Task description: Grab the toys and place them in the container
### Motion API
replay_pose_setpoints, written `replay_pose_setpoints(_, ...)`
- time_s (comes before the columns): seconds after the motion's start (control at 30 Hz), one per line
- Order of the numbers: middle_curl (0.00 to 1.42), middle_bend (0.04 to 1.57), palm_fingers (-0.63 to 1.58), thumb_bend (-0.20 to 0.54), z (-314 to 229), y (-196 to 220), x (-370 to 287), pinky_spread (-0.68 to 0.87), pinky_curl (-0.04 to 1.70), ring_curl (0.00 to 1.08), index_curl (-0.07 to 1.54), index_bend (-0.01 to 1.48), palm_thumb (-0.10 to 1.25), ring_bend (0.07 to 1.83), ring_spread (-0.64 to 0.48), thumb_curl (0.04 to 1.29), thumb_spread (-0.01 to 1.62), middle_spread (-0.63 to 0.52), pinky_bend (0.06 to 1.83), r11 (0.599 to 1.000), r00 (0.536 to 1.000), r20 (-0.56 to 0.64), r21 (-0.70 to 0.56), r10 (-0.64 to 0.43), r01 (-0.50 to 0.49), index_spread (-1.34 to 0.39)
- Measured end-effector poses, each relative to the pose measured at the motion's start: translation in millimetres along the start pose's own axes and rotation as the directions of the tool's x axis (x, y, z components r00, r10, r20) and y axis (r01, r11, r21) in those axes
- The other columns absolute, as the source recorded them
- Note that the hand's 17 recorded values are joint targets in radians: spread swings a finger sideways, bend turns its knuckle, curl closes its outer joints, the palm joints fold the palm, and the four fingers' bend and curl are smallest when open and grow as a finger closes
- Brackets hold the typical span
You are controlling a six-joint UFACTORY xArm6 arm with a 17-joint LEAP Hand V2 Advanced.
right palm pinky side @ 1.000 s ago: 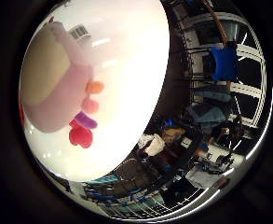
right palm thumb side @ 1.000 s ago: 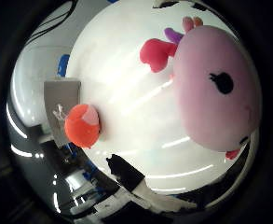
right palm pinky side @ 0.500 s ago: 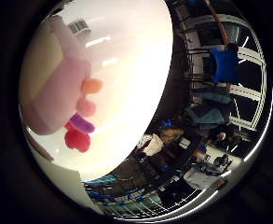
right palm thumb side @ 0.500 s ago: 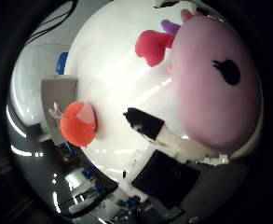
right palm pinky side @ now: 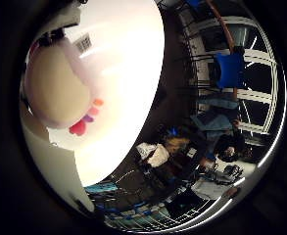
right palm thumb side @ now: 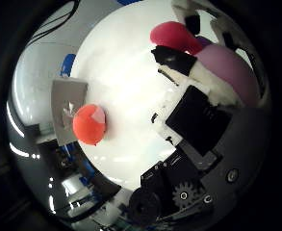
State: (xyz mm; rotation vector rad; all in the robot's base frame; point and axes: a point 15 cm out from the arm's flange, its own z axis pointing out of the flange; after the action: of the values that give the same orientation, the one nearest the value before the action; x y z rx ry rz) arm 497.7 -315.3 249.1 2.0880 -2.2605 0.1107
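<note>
Right thumb side palm view: the white table (right palm thumb side: 131, 91), smooth, glossy and round-edged, fills the scene and carries everything in play. Largest on it is the pink plush toy (right palm pinky side: 59, 93), a soft, rounded, pale-bodied figure that fills much of the little finger side view and so sits close under the palm. Its long axis runs from a white printed tag (right palm pinky side: 84, 43) at one end to a cluster of small frills (right palm pinky side: 86, 119) in orange, pink, purple and red at the other, the frills pointing toward the table's open middle. In the thumb side view the same toy shows only as a pink curve with a deep-pink frill at about one o'clock, pressed behind the robot's fingers.

The hand (right palm thumb side: 198, 120), built of white and black blocks with a visible gear, reaches in from about four o'clock, its fingers (right palm thumb side: 176, 60) bent across the plush and touching it; whether they fully grip it cannot be told.

Well apart from the plush, at about nine o'clock, a grey, flat-sided container (right palm thumb side: 66, 113) sits at the table's edge. Just beside it, touching or overlapping its side, rests a small orange-red ball-shaped toy (right palm thumb side: 89, 124), smooth and matte.
</note>
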Motion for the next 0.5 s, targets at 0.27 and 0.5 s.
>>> replay_pose_setpoints(0.27,0.89,1.21,1.04,-0.011,-27,5,-9,-0.24,0.79,0.72,0.88,0.91,1.01,1.36,-0.25,0.47,1.09,-0.22,1.33,0.999,1.000,-0.005,0.036,-0.001,0.002,-0.37)
replay_pose_setpoints(0.5,0.94,1.25,0.99,-0.010,-52,15,-20,-0.20,0.91,0.79,0.94,0.96,1.03,1.38,-0.26,0.50,1.13,-0.22,1.35,0.998,1.000,-0.014,0.063,-0.009,0.010,-0.34)
